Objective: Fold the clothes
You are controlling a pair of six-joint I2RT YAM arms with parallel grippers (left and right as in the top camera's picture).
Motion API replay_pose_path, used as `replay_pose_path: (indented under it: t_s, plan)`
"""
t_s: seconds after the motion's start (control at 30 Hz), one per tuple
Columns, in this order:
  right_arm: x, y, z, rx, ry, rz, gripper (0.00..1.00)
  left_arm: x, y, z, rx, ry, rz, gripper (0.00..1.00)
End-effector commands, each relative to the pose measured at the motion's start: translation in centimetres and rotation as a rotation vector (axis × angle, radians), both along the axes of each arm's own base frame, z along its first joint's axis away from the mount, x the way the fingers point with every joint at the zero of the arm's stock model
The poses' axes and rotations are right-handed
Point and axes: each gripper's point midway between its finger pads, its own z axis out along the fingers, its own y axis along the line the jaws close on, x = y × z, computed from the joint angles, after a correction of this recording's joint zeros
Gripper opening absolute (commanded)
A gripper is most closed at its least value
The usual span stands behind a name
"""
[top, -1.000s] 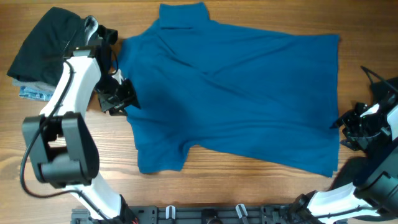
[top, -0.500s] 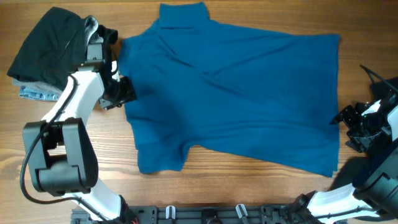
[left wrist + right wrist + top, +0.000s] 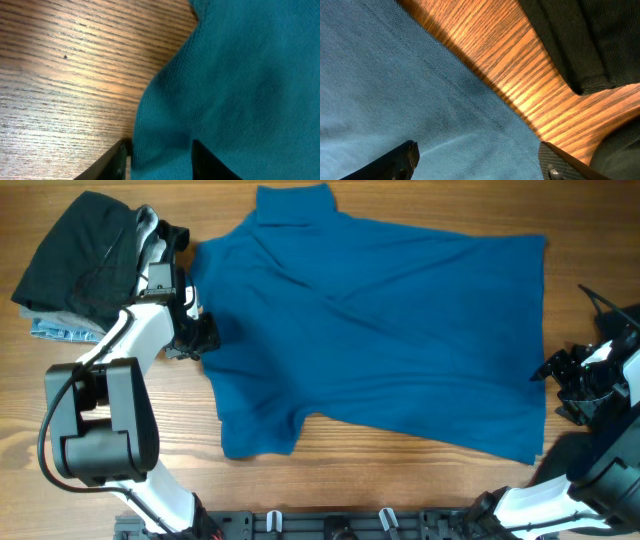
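The royal-blue collared shirt [image 3: 380, 330] lies spread flat across the table, collar end at the left side. My left gripper [image 3: 195, 338] is at its collar-end edge. In the left wrist view the jaws [image 3: 159, 161] are partly open and straddle the shirt's edge [image 3: 240, 75], with a small fold of fabric between them. My right gripper [image 3: 558, 380] is at the shirt's right hem. In the right wrist view it [image 3: 477, 160] is wide open over the blue fabric [image 3: 395, 75], one finger over bare wood.
A pile of other clothes sits at the far left corner: a black garment [image 3: 75, 255] on top, a white-grey piece [image 3: 150, 228] and a pale-blue patterned piece [image 3: 55, 328] under it. A dark object [image 3: 570, 40] lies beside the right gripper. A rail [image 3: 330, 525] runs along the front edge.
My left gripper has shifted slightly left and farther back, onto the shirt's collar-end edge. My right gripper stayed in place. The shirt has not moved.
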Motion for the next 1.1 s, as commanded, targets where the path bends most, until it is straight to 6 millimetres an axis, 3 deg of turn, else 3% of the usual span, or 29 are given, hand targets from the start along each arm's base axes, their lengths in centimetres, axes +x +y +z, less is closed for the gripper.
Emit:
replay_pose_path:
  t_s: [0.0,0.07,0.3,0.33,0.43,0.5,0.57,0.67,0.8,0.97,1.07]
  plan:
    - [-0.3,-0.2,0.2,-0.024,0.010,0.004,0.81,-0.5,0.0,-1.6,-0.001,0.035,-0.013,0.21]
    - [-0.8,-0.8,0.0,-0.059,0.039,-0.003,0.81,-0.3,0.1,-1.3,-0.006,0.036,0.016,0.04]
    - [-1.6,-1.2,-0.2,-0.085,0.082,-0.036,0.81,0.7,0.3,0.2,-0.009,0.010,0.065,0.07]
    - [-1.6,-1.1,-0.3,-0.084,0.083,-0.035,0.81,0.7,0.3,0.2,-0.009,0.010,0.064,0.27]
    - [-1.5,-1.3,-0.3,-0.090,0.075,-0.036,0.81,2.0,0.5,1.5,-0.007,-0.039,0.065,0.66]
    - [-1.2,-1.4,-0.3,-0.096,0.066,-0.037,0.81,3.8,0.5,2.6,-0.027,-0.102,0.065,0.76]
    - [-1.2,-1.4,-0.3,-0.096,0.066,-0.037,0.81,4.3,0.1,2.7,-0.044,-0.124,0.058,0.74]
    - [-1.1,-1.3,-0.3,-0.088,0.060,-0.037,0.81,4.7,-0.5,1.5,-0.074,-0.118,0.032,0.62]
    - [-1.3,-1.1,-0.3,-0.081,0.068,-0.036,0.81,2.8,-1.0,-1.2,-0.102,-0.007,0.024,0.52]
    - [-1.4,-1.0,-0.3,-0.078,0.072,-0.036,0.81,1.0,0.2,-1.7,-0.023,0.060,-0.037,0.56]
    - [-1.4,-1.0,-0.3,-0.078,0.072,-0.035,0.81,0.6,0.3,-1.8,-0.014,0.077,-0.035,0.38]
